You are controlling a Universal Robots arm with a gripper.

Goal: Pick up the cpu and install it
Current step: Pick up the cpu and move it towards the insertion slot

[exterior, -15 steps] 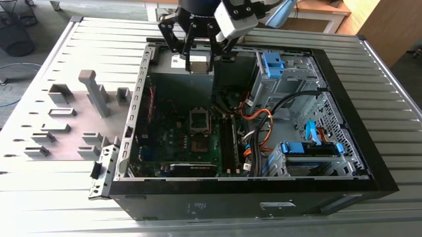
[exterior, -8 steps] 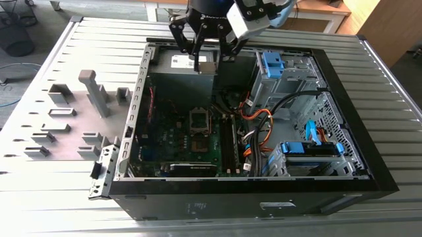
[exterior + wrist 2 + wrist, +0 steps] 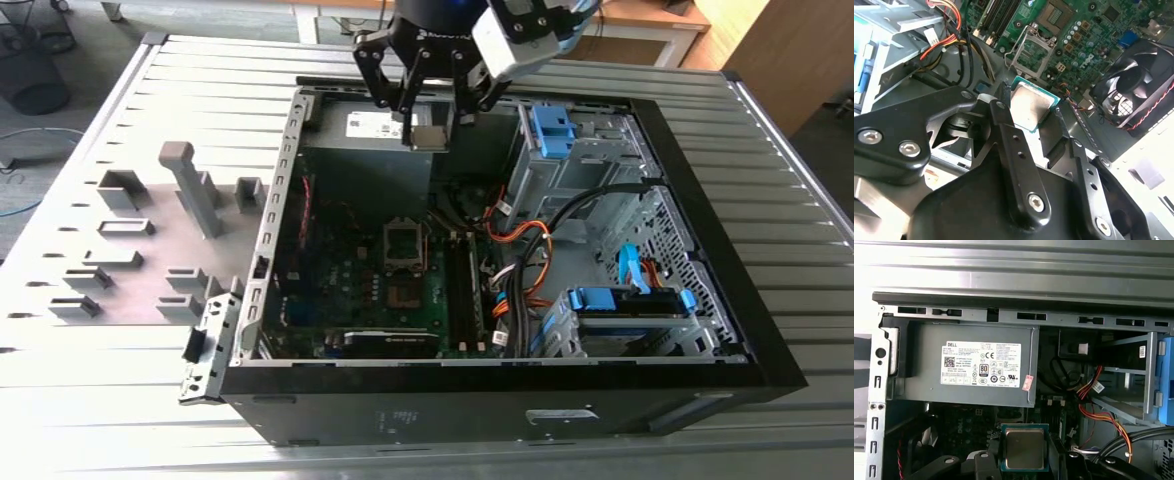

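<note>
Hanging in mid-air, the cpu (image 3: 429, 138) is held by two opposite edges btwn the gripper's (image 3: 430, 120) black fingers (image 3: 1008, 135), which are closed on it. It lies flat, silver top up, w/ a green rim round it in both wrist views. It sits over the open computer case (image 3: 534, 405), close by the grey power box (image 3: 371, 126), at that box's edge toward the green board (image 3: 354, 285). Can't tell whether chip and box touch. The socket (image 3: 1053, 15), metal frame swung open, is on the board well apart from the power box. Orange and red cables (image 3: 527, 240) and blue drive brackets (image 3: 550, 128) are to the exterior view's right of the power box. Grey holder blocks (image 3: 187, 185) stand on the ribbed tabletop (image 3: 200, 80) to the exterior view's left of the power box, outside the case.
</note>
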